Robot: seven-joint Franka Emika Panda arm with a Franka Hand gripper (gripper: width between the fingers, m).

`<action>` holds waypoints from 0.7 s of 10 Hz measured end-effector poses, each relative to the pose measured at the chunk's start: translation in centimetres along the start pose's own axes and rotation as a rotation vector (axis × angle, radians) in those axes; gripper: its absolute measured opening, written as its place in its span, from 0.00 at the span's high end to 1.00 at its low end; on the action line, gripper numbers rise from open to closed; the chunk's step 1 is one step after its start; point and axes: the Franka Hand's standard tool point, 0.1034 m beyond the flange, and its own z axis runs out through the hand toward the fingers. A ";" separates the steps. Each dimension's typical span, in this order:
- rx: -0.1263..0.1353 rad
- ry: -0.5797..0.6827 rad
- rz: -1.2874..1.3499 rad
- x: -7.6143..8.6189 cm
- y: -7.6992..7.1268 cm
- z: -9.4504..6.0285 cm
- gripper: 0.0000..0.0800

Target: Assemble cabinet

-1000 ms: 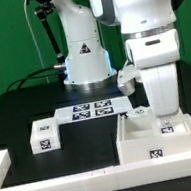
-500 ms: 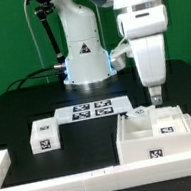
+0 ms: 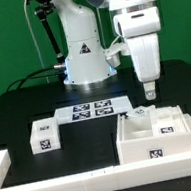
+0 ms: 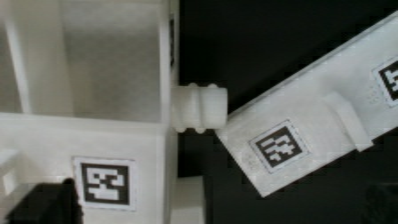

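The cabinet (image 3: 152,139) is a large white hollow box at the exterior view's right, with a tag on its front face and a tagged part (image 3: 171,124) inside it. My gripper (image 3: 149,93) hangs above the box's back edge, apart from it, open and empty. In the wrist view the cabinet's white wall (image 4: 107,130) bears a tag, and a small ridged peg (image 4: 199,105) sticks out of its side. One dark finger (image 4: 32,203) shows at the picture's edge; the other is lost against the black table.
A small white tagged block (image 3: 42,139) stands at the exterior view's left. The marker board (image 3: 91,110) lies behind it. White border rails (image 3: 69,185) run along the front and left. The robot base (image 3: 83,55) stands at the back.
My gripper has risen out of the cabinet, moving mostly back and slightly to the exterior view's left. It carries nothing. The tagged part stays in the box.
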 end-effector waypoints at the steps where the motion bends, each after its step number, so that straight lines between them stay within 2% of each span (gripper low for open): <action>1: 0.001 0.000 0.000 0.0 -0.1 0.0 0.00; 3: -0.023 0.009 -0.149 -0.2 0.0 0.1 0.00; 5: -0.016 0.001 -0.299 0.1 -0.6 0.5 0.00; 7: 0.001 -0.027 -0.399 1.4 -1.7 1.5 0.00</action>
